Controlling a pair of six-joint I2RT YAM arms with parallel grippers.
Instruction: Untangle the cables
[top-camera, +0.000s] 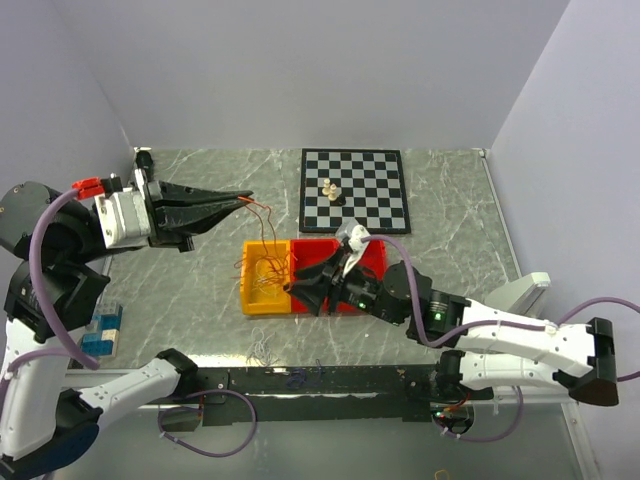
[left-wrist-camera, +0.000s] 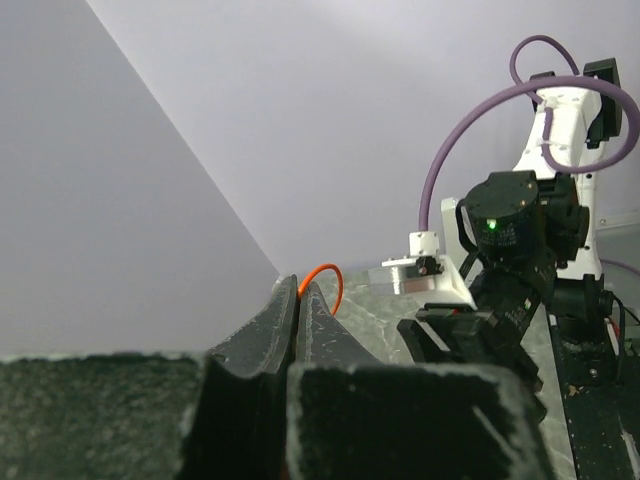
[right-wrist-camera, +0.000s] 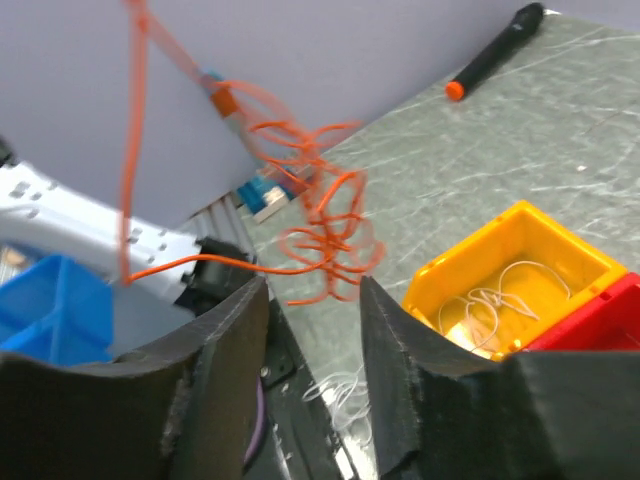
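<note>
Marbled grey table, lilac walls all round. My left gripper is raised above it, jaws pressed together on an orange loop of the cables. From there the orange tangle hangs down towards the yellow bin, where some white ones lie. My right gripper hovers beside that bin. Its jaws are roughly half apart and the tangle dangles just beyond them, nothing pinched.

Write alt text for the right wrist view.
A loose tangle of orange cable hangs just past the open right gripper, above the gap between its dark fingers. Beyond, a yellow bin holds white wires on the marbled table.
</note>
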